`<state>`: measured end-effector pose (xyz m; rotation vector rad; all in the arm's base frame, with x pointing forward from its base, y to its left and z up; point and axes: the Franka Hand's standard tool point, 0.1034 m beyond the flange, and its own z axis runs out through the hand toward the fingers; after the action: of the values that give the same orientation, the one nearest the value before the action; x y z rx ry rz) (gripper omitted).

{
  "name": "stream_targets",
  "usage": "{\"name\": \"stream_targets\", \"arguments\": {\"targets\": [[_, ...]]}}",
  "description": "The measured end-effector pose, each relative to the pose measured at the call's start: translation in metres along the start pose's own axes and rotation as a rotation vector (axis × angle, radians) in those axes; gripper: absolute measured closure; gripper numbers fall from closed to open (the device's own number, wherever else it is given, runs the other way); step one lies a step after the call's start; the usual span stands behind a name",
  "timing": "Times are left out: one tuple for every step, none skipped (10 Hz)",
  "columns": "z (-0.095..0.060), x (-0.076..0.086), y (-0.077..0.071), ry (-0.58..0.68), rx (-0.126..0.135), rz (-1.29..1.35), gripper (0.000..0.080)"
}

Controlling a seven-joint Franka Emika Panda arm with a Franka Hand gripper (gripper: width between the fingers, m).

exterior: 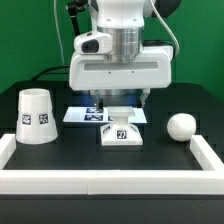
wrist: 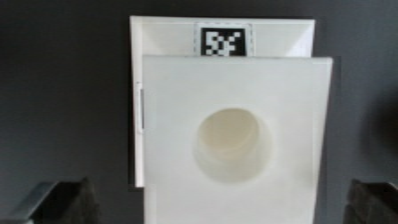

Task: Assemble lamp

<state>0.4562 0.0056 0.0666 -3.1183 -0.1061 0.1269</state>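
Green backdrop [exterior: 30, 40] stands behind a black table [exterior: 80, 150], which is edged by a raised white rail [exterior: 110, 182] along the near side and at both ends. The square stepped base [exterior: 122, 132] sits flat near the middle of the table, with a black-and-white tag [exterior: 122, 134] on the face turned toward the exterior camera. Just behind it lies the marker board [exterior: 88, 114], flat on the table.

The white arm [exterior: 118, 55] hangs directly over the base, and its gripper [exterior: 120, 102] reaches down close above it. In the wrist view the base [wrist: 231, 90] fills most of the picture, with an oval hollow [wrist: 235, 145] in its top surface. The gripper [wrist: 214, 200] has its jaws spread wide and holds nothing. Its two dark fingertips [wrist: 57, 202] show at the picture's corners, one on each side of the base. A strip of dark table separates one fingertip from the base's side (at the other, touching or not cannot be told).

The tapered shade [exterior: 35, 115] stands upright, wide end down, toward the exterior view's left, well apart from the base. The ball-shaped bulb [exterior: 180, 126] rests on the table toward the exterior view's right, near the rail and clear of the base.
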Motion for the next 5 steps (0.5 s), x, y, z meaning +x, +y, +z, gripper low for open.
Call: {"name": "stream_targets", "arguments": {"targets": [[0.001, 0.000, 0.000, -0.001, 0.002, 0.003, 0.0100], [0.003, 0.000, -0.001, -0.001, 0.002, 0.002, 0.0100], [0.006, -0.001, -0.002, -0.003, 0.002, 0.000, 0.0100], [0.009, -0.001, -0.003, -0.003, 0.002, -0.002, 0.0100], [0.013, -0.001, -0.003, -0.001, 0.002, -0.005, 0.0100]]}}
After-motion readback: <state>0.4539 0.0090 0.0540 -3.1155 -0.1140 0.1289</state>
